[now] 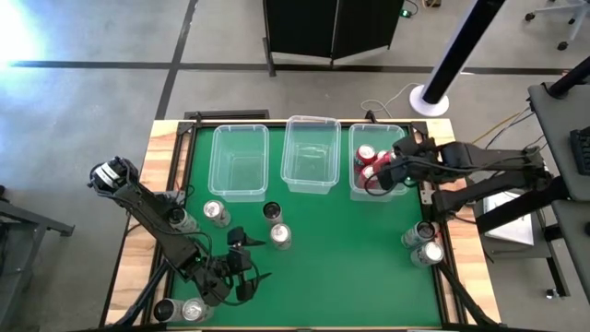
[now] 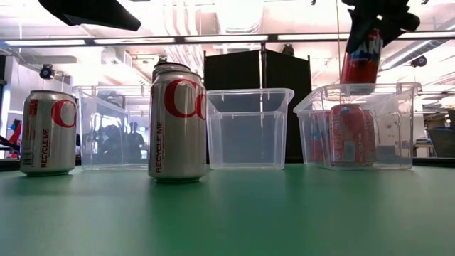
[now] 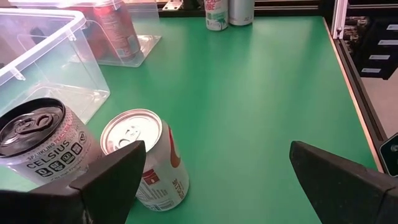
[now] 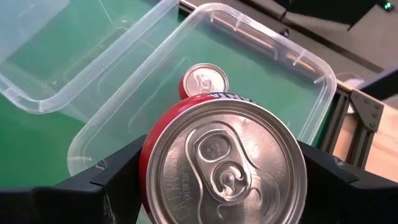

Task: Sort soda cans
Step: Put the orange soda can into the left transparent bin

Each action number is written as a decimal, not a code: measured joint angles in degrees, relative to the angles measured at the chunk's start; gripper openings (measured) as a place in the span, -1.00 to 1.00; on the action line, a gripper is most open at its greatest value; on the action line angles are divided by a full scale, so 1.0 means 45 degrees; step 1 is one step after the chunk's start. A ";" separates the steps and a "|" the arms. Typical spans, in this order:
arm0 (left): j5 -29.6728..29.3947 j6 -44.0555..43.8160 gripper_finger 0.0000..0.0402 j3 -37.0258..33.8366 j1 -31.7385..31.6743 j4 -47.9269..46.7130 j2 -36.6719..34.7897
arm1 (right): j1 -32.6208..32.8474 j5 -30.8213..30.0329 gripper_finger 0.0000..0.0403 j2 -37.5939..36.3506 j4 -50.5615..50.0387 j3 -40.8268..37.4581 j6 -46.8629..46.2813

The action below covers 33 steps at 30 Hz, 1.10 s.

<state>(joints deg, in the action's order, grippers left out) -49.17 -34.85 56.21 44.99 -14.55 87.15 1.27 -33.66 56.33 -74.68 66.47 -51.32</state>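
Glossy metal soda cans (image 2: 176,124) are gleaming beside clear, smooth plastic bins (image 2: 249,128); the matt green table mat (image 1: 350,258) is lying within pale wood edging (image 1: 138,221).

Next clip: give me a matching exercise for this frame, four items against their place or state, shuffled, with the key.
Items
1. right gripper
2. left gripper
3. middle bin
4. silver can

States
A. empty
B. jaws open, holding nothing
C. standing upright on the green mat
D. holding a red can over the right bin

Pairs: 1-D, 2-B, 3-A, 4-C
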 joint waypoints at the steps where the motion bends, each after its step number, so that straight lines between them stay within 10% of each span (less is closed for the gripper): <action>1: 0.0000 0.0000 0.90 0.0000 0.0005 0.0000 0.0000 | -0.0090 0.0241 0.49 0.0029 -0.0005 -0.0007 0.0003; 33: 0.0041 -0.0029 0.90 0.0000 -0.0013 -0.0008 -0.0010 | -0.0206 0.1527 0.51 0.0211 -0.0610 -0.1014 0.0575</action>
<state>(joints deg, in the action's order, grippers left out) -48.98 -34.98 56.21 44.93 -14.58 87.11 0.34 -26.79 57.28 -77.43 61.91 -48.73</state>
